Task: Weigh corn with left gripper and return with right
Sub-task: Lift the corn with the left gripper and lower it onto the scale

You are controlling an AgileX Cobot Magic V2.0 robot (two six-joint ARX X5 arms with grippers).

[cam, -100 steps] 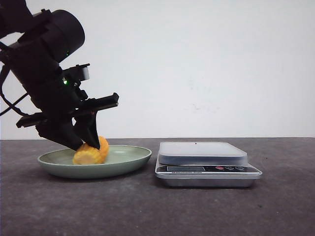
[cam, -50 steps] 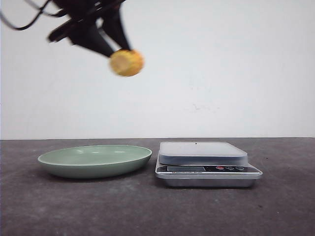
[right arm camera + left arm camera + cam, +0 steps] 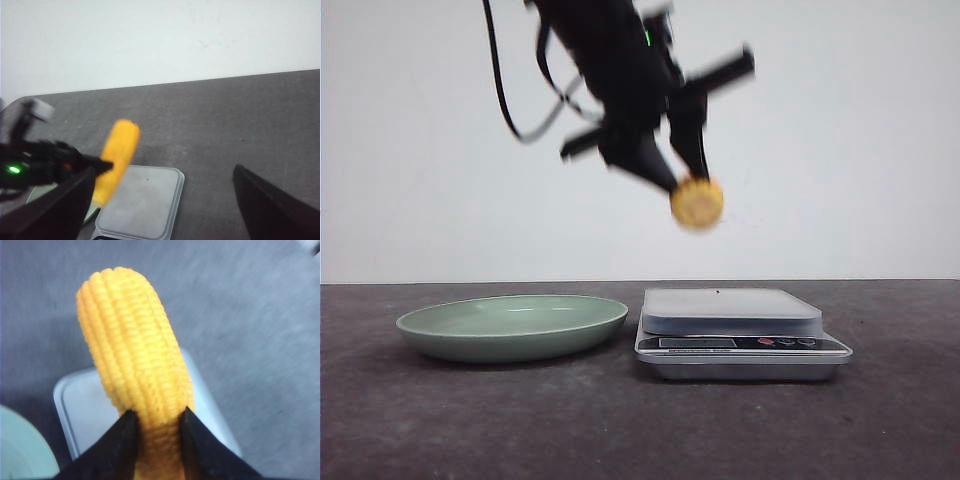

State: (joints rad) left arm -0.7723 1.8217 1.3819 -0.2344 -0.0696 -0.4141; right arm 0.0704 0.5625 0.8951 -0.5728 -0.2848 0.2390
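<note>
My left gripper [image 3: 682, 168] is shut on the yellow corn [image 3: 697, 203] and holds it in the air above the left part of the scale [image 3: 740, 330]. In the left wrist view the corn [image 3: 135, 375] sticks out from between the black fingers [image 3: 117, 447], with the scale's white pan [image 3: 87, 412] below it. The right wrist view shows the corn [image 3: 117, 160] held over the scale [image 3: 142, 205]. My right gripper [image 3: 160, 205] is open and empty, its fingers wide apart on either side of that view. It is out of the front view.
A green plate [image 3: 512, 326] lies empty on the dark table to the left of the scale. Its edge shows in the left wrist view [image 3: 20, 450]. A white wall stands behind the table.
My left gripper lifted the corn off the green plate, carried it up and to the right, and now holds it lower, above the scale. The plate is now empty.
</note>
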